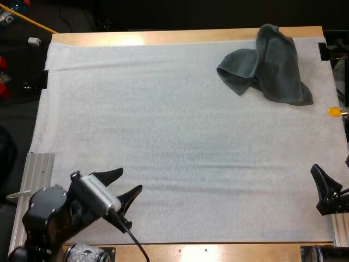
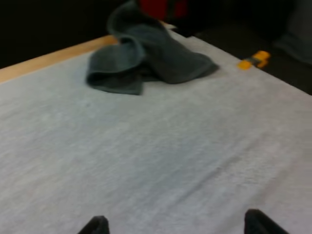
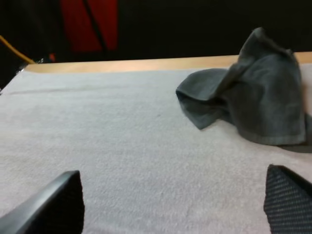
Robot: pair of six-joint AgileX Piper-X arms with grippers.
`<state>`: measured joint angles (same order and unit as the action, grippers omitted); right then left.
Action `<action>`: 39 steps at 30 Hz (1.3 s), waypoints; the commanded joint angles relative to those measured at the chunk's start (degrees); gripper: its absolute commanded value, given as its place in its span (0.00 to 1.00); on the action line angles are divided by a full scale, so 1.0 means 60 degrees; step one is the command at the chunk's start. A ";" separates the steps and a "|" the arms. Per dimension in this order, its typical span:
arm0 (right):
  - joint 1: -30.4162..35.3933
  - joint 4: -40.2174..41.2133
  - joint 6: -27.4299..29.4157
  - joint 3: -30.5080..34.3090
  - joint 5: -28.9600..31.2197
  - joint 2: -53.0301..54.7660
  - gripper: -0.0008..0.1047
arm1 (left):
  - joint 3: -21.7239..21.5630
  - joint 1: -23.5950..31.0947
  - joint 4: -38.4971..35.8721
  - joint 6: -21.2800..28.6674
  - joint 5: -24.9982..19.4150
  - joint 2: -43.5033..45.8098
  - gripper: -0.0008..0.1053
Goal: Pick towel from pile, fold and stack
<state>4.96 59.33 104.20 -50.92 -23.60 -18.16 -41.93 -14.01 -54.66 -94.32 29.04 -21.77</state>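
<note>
We are keeping our left gripper [image 1: 131,179] and right gripper [image 3: 171,185] open and empty. The crumpled dark grey-green cloth towel [image 1: 270,65] is lying far-right, nearer the right gripper.

Wooden table [image 1: 163,37], white mat [image 1: 163,153]; crumpled towel [image 1: 272,68], seemingly single, far-right.

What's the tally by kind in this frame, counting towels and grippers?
Towel: 1, the crumpled dark grey-green towel at the far right of the mat.
Grippers: 2, the left gripper and the right gripper, both open and clear of the towel.
Total: 3.
</note>
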 commanded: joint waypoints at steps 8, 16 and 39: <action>0.0017 -0.0525 -0.0128 -0.0092 0.0764 -0.1780 0.71 | -0.0240 -0.0159 0.1251 -0.0009 0.0113 -0.0589 0.53; 0.0017 -0.1685 -0.0965 -0.0092 0.1511 -0.4373 0.71 | -0.0240 -0.0159 0.1602 -0.0045 0.0113 -0.0587 0.53; -0.1739 -0.4096 -0.2775 -0.2455 0.2833 -1.0534 0.68 | -0.0240 -0.0159 0.1602 -0.0115 0.0113 -0.0587 0.53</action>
<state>-4.69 35.47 87.43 -64.63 -7.94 -81.14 -42.82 -14.61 -45.81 -94.32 29.14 -25.25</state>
